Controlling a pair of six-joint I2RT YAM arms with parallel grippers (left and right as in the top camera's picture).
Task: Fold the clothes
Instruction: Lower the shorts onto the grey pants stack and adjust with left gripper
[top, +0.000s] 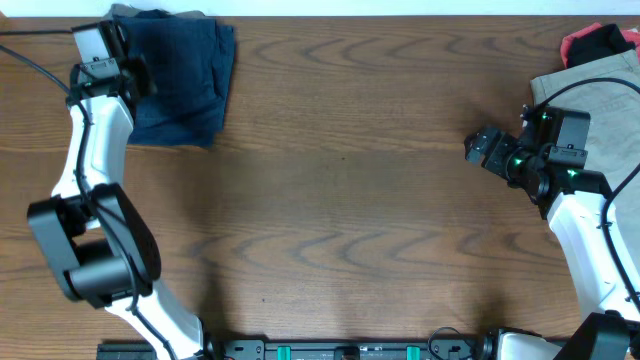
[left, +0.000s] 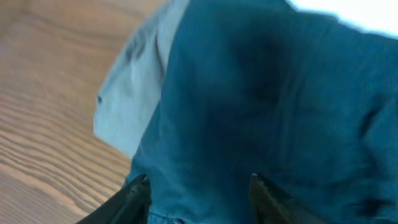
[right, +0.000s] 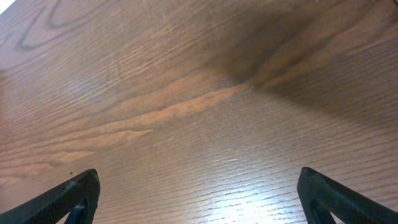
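my left claw (top: 138, 72) is at the far left corner of the worktop (top: 340, 200), above the left edge of the navy shorts (top: 185, 80). they lie there folded into a rough square, flat on the wood. from the left wrist, the navy cloth (left: 267, 93) fills almost the whole view, and a pale grey garment (left: 130, 93) pokes out from under its left side. my left claw (left: 196, 186) stands part-way open, its two dark tips apart above the cloth and holding nothing.

my right claw (top: 478, 148) hangs over bare wood on the right side, well apart from the navy shorts. from the right wrist it (right: 199, 199) is spread wide, with one tip in each lower corner and only wood grain between them.

beside my right arm, at the right edge, lie beige shorts (top: 610, 95). a red and black garment (top: 590, 42) sits in the far right corner, touching them.
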